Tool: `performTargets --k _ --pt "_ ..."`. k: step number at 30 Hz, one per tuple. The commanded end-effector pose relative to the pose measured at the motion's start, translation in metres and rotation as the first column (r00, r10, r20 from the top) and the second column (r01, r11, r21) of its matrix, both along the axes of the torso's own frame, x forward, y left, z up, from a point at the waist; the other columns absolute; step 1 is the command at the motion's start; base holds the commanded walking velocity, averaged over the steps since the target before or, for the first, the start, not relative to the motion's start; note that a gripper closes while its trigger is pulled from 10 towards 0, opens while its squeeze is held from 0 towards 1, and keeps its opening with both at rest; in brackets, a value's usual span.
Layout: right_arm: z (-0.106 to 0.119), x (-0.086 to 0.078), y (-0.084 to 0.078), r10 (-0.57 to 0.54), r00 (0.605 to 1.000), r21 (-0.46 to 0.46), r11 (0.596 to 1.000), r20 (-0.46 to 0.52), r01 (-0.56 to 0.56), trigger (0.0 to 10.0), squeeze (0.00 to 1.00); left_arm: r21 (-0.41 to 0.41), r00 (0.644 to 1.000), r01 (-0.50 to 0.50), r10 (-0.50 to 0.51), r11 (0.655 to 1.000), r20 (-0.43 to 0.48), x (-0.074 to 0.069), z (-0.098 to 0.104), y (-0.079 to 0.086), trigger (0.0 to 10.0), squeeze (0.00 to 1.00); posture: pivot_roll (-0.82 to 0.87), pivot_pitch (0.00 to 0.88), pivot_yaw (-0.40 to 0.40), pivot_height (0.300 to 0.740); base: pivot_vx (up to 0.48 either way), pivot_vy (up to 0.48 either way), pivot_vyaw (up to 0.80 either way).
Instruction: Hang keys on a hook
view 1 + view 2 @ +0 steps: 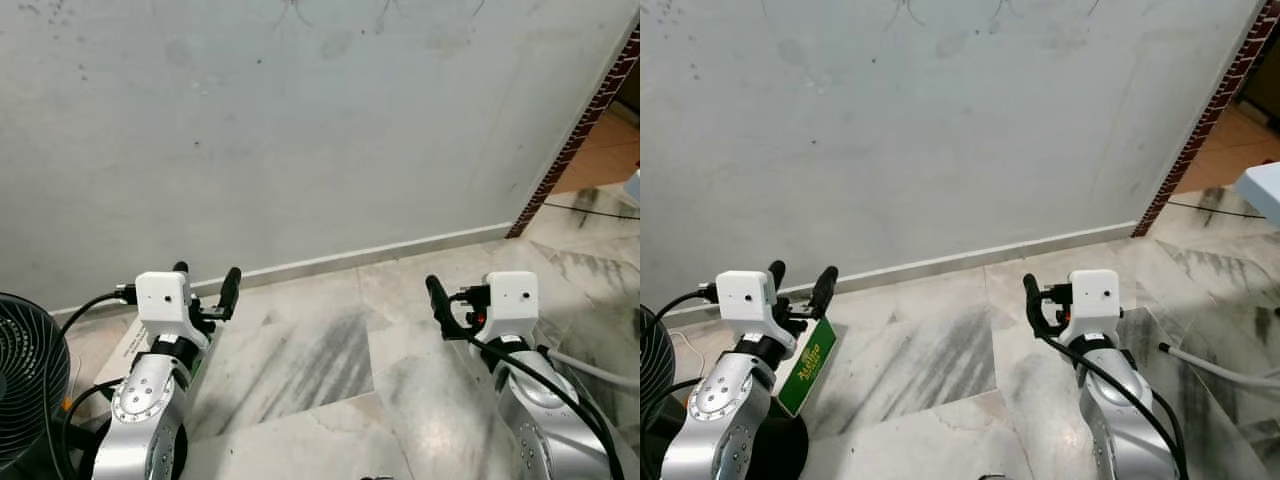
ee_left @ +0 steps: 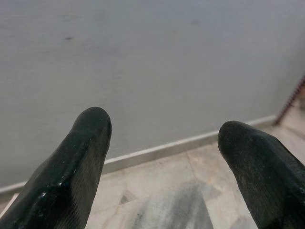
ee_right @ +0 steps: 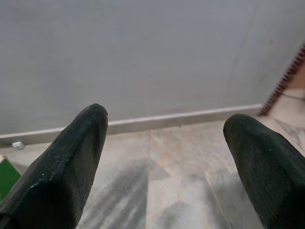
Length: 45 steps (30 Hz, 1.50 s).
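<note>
Both grippers — left gripper (image 1: 205, 280) and right gripper (image 3: 167, 143) — hover with fingers spread, empty, over the marble floor (image 1: 320, 360), facing the grey wall (image 1: 300, 130).

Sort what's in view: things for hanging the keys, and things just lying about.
For the job: left hand, open and empty; right hand, open and empty. No keys or hook seen.

Lying about: fan, green box, table leg, wall.
</note>
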State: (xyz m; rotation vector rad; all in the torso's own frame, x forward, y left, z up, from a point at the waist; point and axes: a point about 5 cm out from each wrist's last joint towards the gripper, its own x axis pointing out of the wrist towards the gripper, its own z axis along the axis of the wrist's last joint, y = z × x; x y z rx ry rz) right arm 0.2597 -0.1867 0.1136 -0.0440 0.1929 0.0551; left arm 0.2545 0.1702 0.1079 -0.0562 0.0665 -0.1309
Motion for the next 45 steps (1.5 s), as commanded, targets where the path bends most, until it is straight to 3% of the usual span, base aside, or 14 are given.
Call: performTargets --k 1,4,8,16,39,45 --pt "0.006 0.001 -0.005 -0.019 1.000 -0.015 1.000 0.015 0.019 10.0 0.00 0.000 0.999 0.036 -0.036 0.999 -0.007 0.000 0.000 -0.003 10.0 0.00 -0.04 0.113 0.024 0.740 0.000 0.000 -0.72" --pt "0.008 0.002 -0.006 -0.040 0.999 -0.059 0.997 0.033 0.041 10.0 0.00 -0.038 0.998 0.058 -0.059 0.998 -0.018 0.000 -0.001 -0.004 10.0 0.00 -0.04 0.113 0.024 0.740 0.000 0.000 -0.72" --pt "0.010 0.004 -0.003 -0.080 0.996 0.044 0.996 0.037 0.079 10.0 0.00 -0.061 0.997 0.064 -0.066 0.996 -0.027 0.000 0.000 -0.004 10.0 0.00 -0.05 0.125 0.021 0.740 0.000 0.000 -0.72" --pt "0.003 0.000 -0.004 -0.056 0.998 0.082 0.995 -0.004 0.056 10.0 0.00 -0.073 0.996 0.077 -0.079 0.994 -0.030 0.000 0.000 -0.005 10.0 0.00 -0.04 0.130 0.021 0.740 0.000 0.000 -0.75" --pt "0.004 0.001 0.005 -0.002 1.000 0.071 0.997 0.005 0.002 10.0 0.00 -0.096 0.992 0.108 -0.114 0.989 -0.061 -0.001 -0.004 -0.009 10.0 0.00 -0.05 0.127 0.021 0.740 0.000 0.000 -0.78" --pt "0.005 0.002 0.004 0.004 1.000 0.060 0.998 0.015 -0.005 10.0 0.00 -0.103 0.991 0.107 -0.114 0.989 -0.065 0.000 -0.005 -0.009 10.0 0.00 -0.05 0.124 0.016 0.740 0.000 0.000 -0.10"
